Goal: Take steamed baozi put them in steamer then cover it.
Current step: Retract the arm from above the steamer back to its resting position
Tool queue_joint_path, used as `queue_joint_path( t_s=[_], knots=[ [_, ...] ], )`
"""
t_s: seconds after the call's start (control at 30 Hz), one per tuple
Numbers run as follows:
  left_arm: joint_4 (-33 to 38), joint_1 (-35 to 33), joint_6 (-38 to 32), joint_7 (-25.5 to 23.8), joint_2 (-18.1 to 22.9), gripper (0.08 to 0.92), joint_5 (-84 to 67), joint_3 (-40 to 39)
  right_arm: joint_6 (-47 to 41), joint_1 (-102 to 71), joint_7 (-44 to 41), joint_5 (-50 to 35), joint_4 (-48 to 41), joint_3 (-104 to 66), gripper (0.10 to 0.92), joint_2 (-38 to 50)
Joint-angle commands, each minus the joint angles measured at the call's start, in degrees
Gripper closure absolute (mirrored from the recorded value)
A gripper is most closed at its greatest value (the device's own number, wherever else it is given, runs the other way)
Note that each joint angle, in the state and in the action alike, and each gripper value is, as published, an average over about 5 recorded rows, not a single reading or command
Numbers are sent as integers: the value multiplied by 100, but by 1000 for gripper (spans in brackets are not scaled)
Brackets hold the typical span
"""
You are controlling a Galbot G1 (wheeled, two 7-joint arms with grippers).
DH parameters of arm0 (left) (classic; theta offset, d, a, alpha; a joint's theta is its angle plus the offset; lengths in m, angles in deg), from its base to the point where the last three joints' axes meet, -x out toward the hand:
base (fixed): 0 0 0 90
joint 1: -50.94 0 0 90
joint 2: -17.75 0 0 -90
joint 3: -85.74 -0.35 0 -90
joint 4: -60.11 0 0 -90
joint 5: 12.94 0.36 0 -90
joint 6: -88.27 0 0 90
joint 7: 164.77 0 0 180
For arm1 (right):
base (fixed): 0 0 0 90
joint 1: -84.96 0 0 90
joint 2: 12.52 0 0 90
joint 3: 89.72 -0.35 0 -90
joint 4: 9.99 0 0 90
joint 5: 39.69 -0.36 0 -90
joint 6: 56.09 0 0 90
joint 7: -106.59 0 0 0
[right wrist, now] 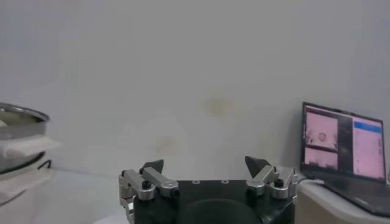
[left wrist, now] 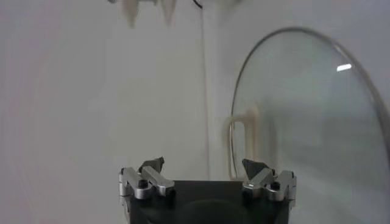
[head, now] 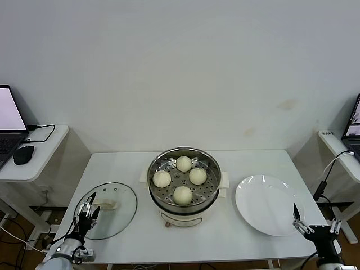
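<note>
Four baozi in the steamer, cover (uncovered) beside spread-fingered left gripper; right gripper likewise apart.

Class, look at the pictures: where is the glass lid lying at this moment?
In the head view the glass lid lies flat on the white table, on the robot's left of the steamer, with the open left gripper over its near edge.

Head view high above table; 2 low wrist views.

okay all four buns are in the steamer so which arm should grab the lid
Left. The left gripper hangs open at the near edge of the glass lid, left of the steamer. The right gripper sits beyond the white plate.
</note>
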Motion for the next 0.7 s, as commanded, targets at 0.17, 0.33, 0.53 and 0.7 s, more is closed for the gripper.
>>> queue_joint_path(
  t_s=[0.17,0.33,0.53,0.7],
  knots=[
    [-565,815,-9,-73,1,177,330,-178,-27,-111,29,47,-5,-79,202,-96],
    [-735,927,-38,-102,35,177,288,-238,-28,-98,24,84,-27,-22,203,-92],
    [-986,973,-133,-60,93,178,182,-247,-19,-86,12,133,-63,23,203,-84],
    [-1054,961,-222,4,142,250,106,-233,-4,-77,8,166,-94,52,203,-71]
  ],
)
